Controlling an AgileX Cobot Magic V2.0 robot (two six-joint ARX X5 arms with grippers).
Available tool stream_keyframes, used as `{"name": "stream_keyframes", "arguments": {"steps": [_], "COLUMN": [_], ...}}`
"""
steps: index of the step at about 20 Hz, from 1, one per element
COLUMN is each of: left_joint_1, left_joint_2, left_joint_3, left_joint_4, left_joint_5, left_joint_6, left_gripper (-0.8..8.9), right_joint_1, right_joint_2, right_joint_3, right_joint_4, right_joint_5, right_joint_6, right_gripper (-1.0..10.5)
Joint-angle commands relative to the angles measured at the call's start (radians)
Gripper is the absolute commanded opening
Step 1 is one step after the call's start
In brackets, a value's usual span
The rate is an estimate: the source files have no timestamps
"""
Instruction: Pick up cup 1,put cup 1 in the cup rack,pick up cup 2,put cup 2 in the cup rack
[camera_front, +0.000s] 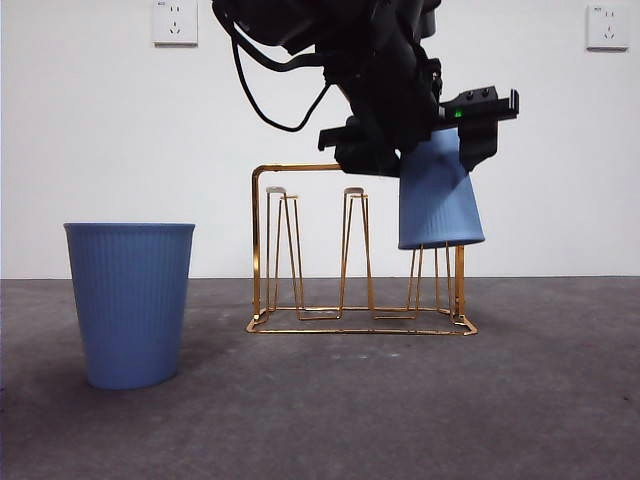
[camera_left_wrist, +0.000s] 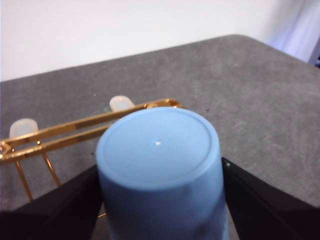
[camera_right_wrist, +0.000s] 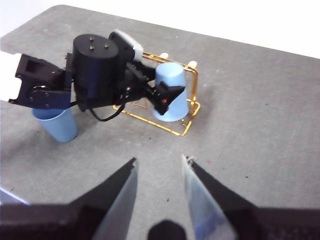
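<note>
Nearest the front camera: a blue ribbed cup (camera_front: 130, 303), upright, mouth up, standing alone on the grey table (camera_front: 400, 420) well to one side of the rack. Nothing touches it. In the right wrist view this same cup (camera_right_wrist: 56, 125) is partly hidden under the black body of the working arm.

Behind it, mid-table: the gold wire rack (camera_front: 300, 250), base flat on the table, arched handle frame over a row of narrow hairpin prongs. Two prongs with pale caps stand bare (camera_front: 354, 250).

At the rack's far end from the standing cup: a second blue cup (camera_front: 438, 195), turned mouth down and slightly tilted, its rim low over the end prongs; prong wires show just below the rim. The cup hangs from the jaws, not yet resting on a prong.

Left gripper (camera_left_wrist: 160, 200): black jaws pressed on either side of the upturned cup (camera_left_wrist: 159, 150), clamping it, flat bottom facing the wrist camera. Rack's top bar and two capped prong tips (camera_left_wrist: 120, 103) lie just beyond the cup. From the front the arm comes down from the top edge, big and dark.

Right gripper (camera_right_wrist: 159, 200): jaws spread apart with nothing between them, held high and back from the rack, looking down on the table and the other arm (camera_right_wrist: 95, 70).

Farthest: white wall with two sockets (camera_front: 175, 22).
</note>
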Motion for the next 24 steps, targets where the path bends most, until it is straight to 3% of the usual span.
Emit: {"name": "stream_keyframes", "arguments": {"steps": [1, 12, 13, 16, 17, 24], "left_joint_1": [-0.009, -0.019, -0.019, -0.015, -0.012, -0.006], "left_joint_2": [0.029, 0.087, 0.087, 0.087, 0.087, 0.087], "left_joint_3": [0.003, 0.003, 0.003, 0.003, 0.003, 0.003], "left_joint_4": [-0.014, -0.114, -0.116, -0.129, -0.142, -0.275], "left_joint_5": [0.003, 0.03, 0.03, 0.035, 0.054, 0.137], "left_joint_6": [-0.036, -0.085, -0.088, -0.101, -0.106, -0.152], "left_gripper": [-0.07, 0.02, 0.32, 4.61, 5.05, 5.03], "right_joint_1": [0.0, 0.0, 0.0, 0.0, 0.0, 0.0], "right_joint_2": [-0.002, -0.002, -0.002, -0.002, -0.002, -0.002], "right_joint_3": [-0.006, -0.006, -0.006, -0.006, -0.006, -0.006], "right_joint_4": [-0.024, -0.025, -0.024, -0.025, -0.024, -0.025], "right_joint_5": [0.002, 0.002, 0.002, 0.002, 0.002, 0.002], "right_joint_6": [0.001, -0.004, -0.005, -0.008, -0.008, -0.023], "right_gripper": [1.6, 1.6, 1.6, 1.6, 1.6, 1.6]}}
